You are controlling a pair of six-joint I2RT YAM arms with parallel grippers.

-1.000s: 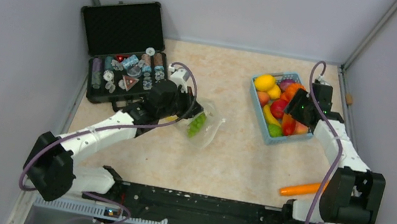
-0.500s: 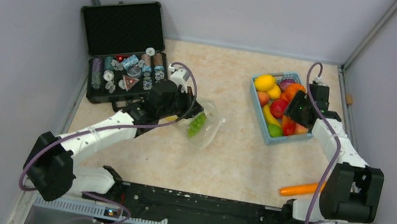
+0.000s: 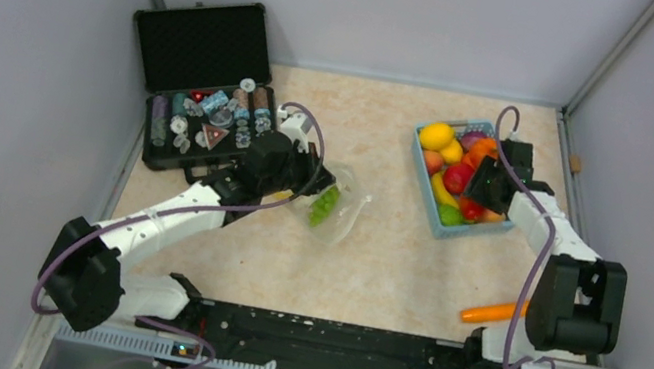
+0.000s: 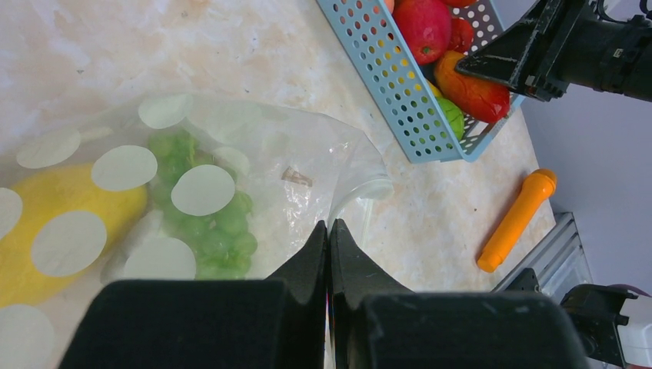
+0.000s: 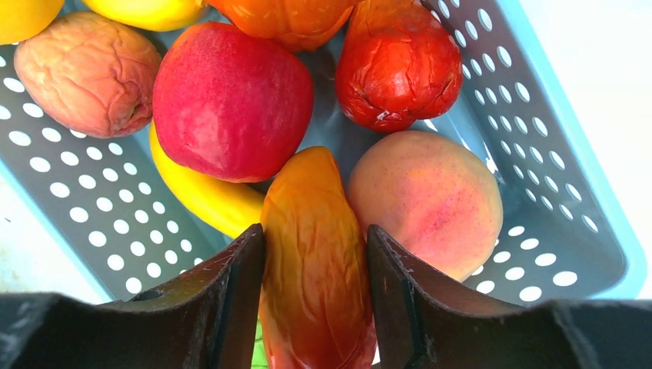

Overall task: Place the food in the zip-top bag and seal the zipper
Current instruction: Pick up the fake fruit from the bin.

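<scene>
Top external: right arm [image 3: 548, 234] lowered over basket [image 4: 400, 92] since last frame; left arm [image 3: 176, 214] unchanged. Right gripper [image 5: 315, 231] closing on orange fruit [image 5: 311, 192] in basket. Left gripper [image 4: 329, 229] pinches bag [image 4: 307, 146] edge; grapes [image 4: 223, 223], yellow fruit [image 4: 84, 198] inside.

There are two robot arms, the left arm [image 3: 165, 215] and the right arm [image 3: 549, 229]. There is one tabletop [image 3: 370, 263]. On it sit one black case [image 3: 205, 46], one light-blue basket [image 4: 400, 92] and one zip-top bag [image 4: 307, 146]. One orange carrot [image 3: 493, 311] lies alone. The bag holds two toys: one yellow fruit [image 4: 69, 223] and one bunch of green grapes [image 4: 219, 231]. Up close, the basket shows one banana [image 5: 204, 196], one peach [image 5: 430, 200], one long orange-red fruit [image 5: 315, 254], one smooth red fruit [image 5: 231, 100], one wrinkled pink fruit [image 5: 84, 73] and one wrinkled red fruit [image 5: 396, 65]. The case's trinkets [image 3: 213, 119] are too small to count.
</scene>
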